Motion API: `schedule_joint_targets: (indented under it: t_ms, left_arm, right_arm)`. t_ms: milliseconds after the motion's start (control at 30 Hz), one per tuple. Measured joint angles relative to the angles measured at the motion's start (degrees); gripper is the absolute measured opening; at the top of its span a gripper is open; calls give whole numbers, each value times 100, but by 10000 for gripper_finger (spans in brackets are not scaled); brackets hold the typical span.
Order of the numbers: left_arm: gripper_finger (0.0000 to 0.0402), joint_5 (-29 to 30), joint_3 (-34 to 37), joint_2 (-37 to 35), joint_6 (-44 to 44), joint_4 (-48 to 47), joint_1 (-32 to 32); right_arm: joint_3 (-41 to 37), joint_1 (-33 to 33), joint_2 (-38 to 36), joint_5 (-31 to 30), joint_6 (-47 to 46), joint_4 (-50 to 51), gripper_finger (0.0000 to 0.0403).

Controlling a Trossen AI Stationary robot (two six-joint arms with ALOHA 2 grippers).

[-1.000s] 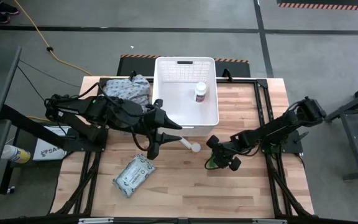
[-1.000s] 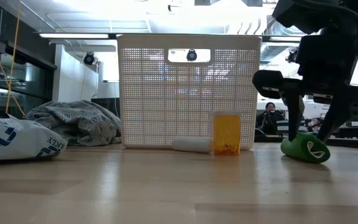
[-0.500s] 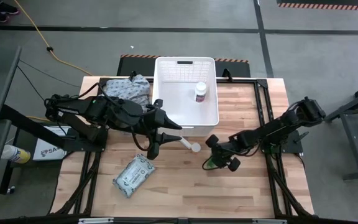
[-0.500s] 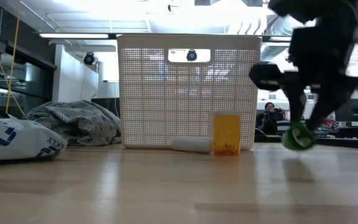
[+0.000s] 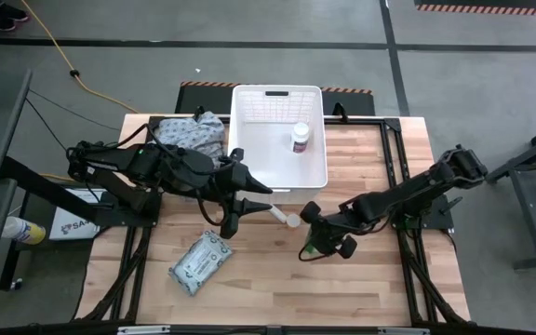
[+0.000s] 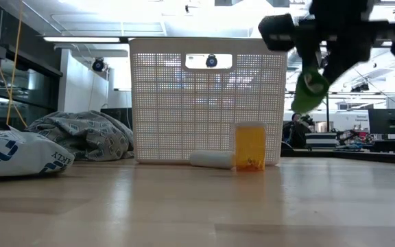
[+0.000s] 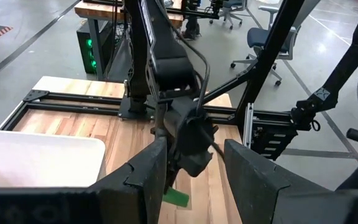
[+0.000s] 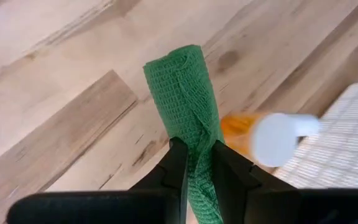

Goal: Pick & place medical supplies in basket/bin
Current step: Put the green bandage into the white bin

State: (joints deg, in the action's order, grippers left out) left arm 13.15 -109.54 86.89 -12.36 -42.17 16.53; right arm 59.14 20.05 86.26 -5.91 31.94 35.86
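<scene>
My right gripper (image 5: pixel 318 236) is shut on a green mesh-wrapped roll (image 8: pixel 180 93), held up in the air in front of the white perforated bin (image 5: pixel 249 149). A white pill bottle (image 5: pixel 300 138) stands inside the bin. A white tube (image 6: pixel 211 159) lies on the table against the bin's near wall, and a small orange vial (image 6: pixel 250 146) with a white cap stands beside it. The pale green-white packet (image 5: pixel 200 262) lies flat near the table's near edge. My left gripper (image 5: pixel 230 212) is open, hovering left of the tube. My right gripper pinches the green roll between its two fingers (image 8: pixel 176 163) near one end (image 8: pixel 196 155). The fingers lie across the roll. It is lifted clear of the table and hangs tilted below the gripper, its free end (image 6: pixel 306 96) lowest.
A crumpled grey-blue patterned cloth (image 5: pixel 190 132) lies at the bin's left, on the table's far left part. Bare wood stretches along the near edge, right of the packet. A person sits in the room beyond the table (image 6: pixel 297 127).
My right gripper has risen from the table with the green roll and shifted slightly toward the table's left. The roll, which lay on the wood a second ago, now hangs clear, tilted, about level with the upper part of the bin's wall.
</scene>
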Motion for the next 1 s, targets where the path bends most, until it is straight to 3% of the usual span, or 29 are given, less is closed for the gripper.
schedule_joint_targets:
  t_ms: [367,633,1000]
  left_arm:
    - [195,-19,1,0,-6,-149,0]
    - [195,-13,2,0,-212,-568,0]
    - [195,241,4,0,-767,-1586,0]
  right_arm:
    - [1151,-2,-2,-214,-24,428,49]
    - [2404,-94,-7,-350,95,642,42]
    - [3664,-983,-11,-771,1009,970,40]
